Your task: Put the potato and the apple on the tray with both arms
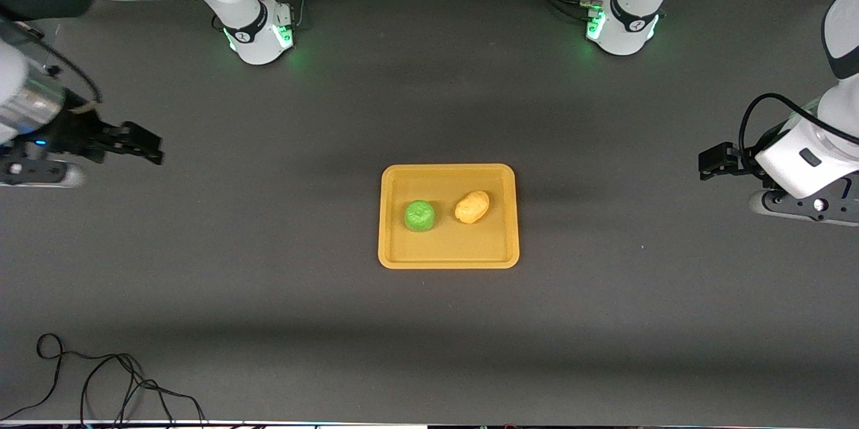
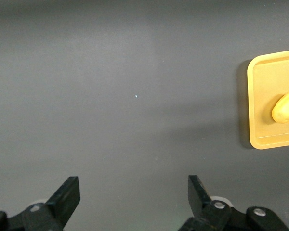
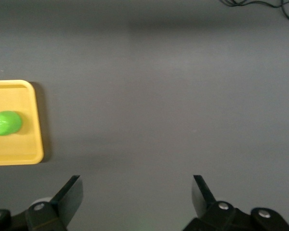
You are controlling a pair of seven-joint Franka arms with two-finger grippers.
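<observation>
The yellow-orange tray (image 1: 448, 251) lies in the middle of the table. The green apple (image 1: 420, 215) and the yellow-orange potato (image 1: 472, 207) sit on it side by side, the apple toward the right arm's end. My left gripper (image 1: 713, 160) is open and empty over bare table at the left arm's end, well apart from the tray. My right gripper (image 1: 149, 145) is open and empty over bare table at the right arm's end. The left wrist view shows its open gripper (image 2: 134, 190), the tray (image 2: 260, 96) and the potato (image 2: 285, 107). The right wrist view shows its open gripper (image 3: 137, 190), the tray (image 3: 19, 149) and the apple (image 3: 6, 123).
A loose black cable (image 1: 100, 382) lies on the dark table near the front camera at the right arm's end; it also shows in the right wrist view (image 3: 260, 4). The two arm bases (image 1: 262, 33) (image 1: 621, 29) stand along the table's edge farthest from the front camera.
</observation>
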